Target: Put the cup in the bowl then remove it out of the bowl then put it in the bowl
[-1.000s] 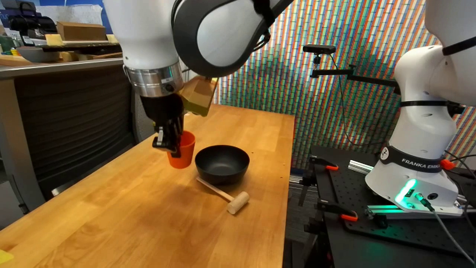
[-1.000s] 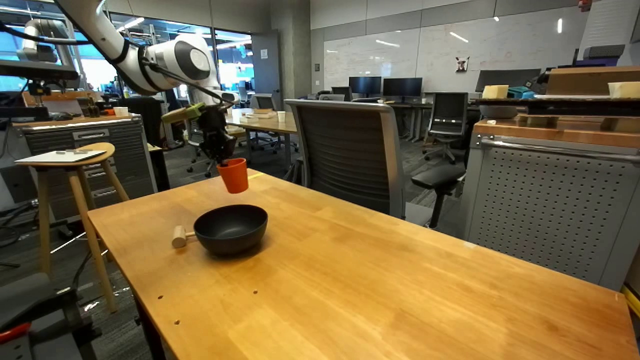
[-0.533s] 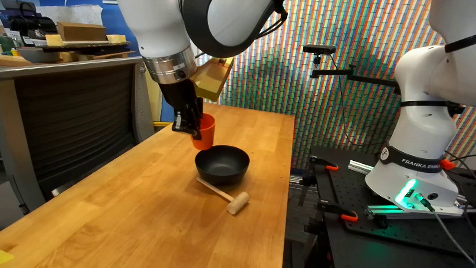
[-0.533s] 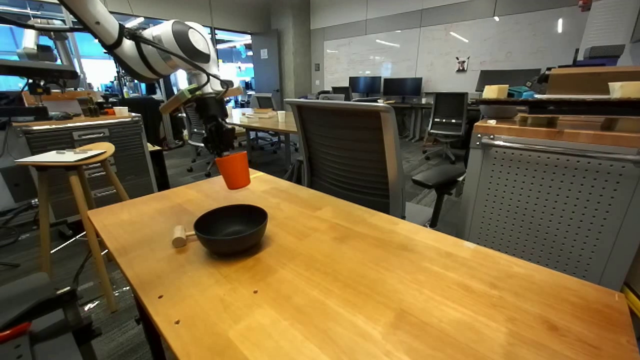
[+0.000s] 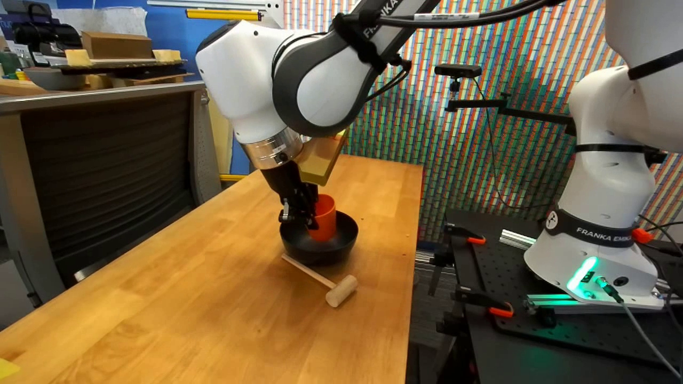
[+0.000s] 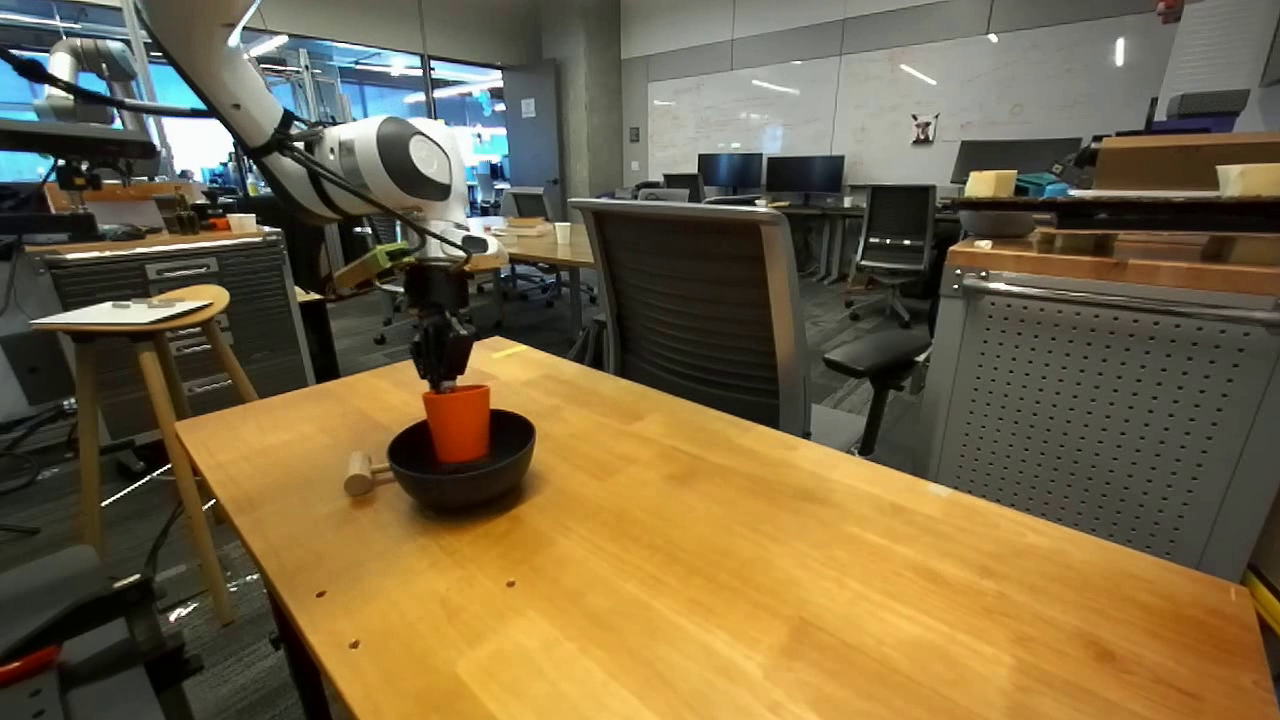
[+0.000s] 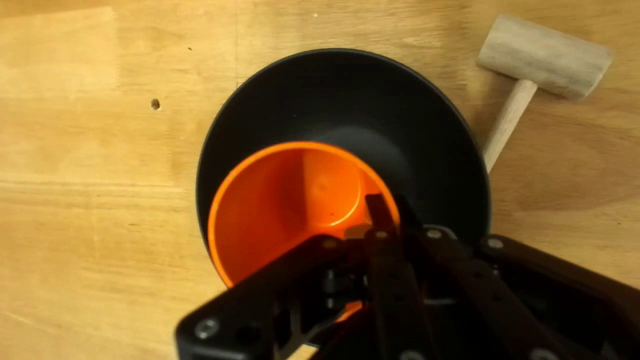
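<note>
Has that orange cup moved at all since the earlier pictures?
Yes. In an exterior view, the cup has come down, from clear of the bowl to inside it; the bowl itself has stayed put.

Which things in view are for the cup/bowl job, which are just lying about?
In the job:
black bowl
orange cup, lower part inside the bowl
gripper, pinching the cup's wall

Not part of it:
wooden mallet, beside the bowl
office chair
stool

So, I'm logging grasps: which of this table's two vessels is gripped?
The orange cup: the gripper pinches its rim, not that of the wider black bowl.
</note>
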You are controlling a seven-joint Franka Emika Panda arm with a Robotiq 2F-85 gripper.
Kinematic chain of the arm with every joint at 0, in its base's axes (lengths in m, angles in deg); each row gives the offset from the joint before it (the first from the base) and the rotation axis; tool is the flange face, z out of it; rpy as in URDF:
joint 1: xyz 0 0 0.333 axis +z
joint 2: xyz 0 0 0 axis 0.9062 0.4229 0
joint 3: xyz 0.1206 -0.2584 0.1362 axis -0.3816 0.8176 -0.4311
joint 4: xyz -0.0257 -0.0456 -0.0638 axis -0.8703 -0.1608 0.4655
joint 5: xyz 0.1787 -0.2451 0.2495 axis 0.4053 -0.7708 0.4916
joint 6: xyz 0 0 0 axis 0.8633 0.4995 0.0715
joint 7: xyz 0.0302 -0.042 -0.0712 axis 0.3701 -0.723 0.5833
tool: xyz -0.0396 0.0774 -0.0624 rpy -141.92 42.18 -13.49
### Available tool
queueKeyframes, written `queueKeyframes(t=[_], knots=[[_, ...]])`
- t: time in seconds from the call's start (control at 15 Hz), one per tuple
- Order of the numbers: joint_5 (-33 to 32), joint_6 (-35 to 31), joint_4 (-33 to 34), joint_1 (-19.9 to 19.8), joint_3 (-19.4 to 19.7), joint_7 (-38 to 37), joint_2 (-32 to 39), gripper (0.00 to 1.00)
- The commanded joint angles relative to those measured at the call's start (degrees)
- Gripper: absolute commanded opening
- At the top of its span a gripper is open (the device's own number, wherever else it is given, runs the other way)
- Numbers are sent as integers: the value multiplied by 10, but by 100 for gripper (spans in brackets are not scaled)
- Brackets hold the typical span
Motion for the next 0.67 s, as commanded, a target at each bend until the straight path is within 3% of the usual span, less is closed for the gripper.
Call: queueKeyframes(t=[0.0, 0.33, 0.4, 0.47, 0.6], knots=[[38, -46, -12, -29, -1, 17, 0, 3], [100, -112, -30, -52, -7, 51, 2, 5], [110, -121, -34, -54, -8, 59, 1, 31], [124, -123, -34, -57, -12, 75, 1, 31], [132, -124, -36, -55, -16, 100, -3, 42]])
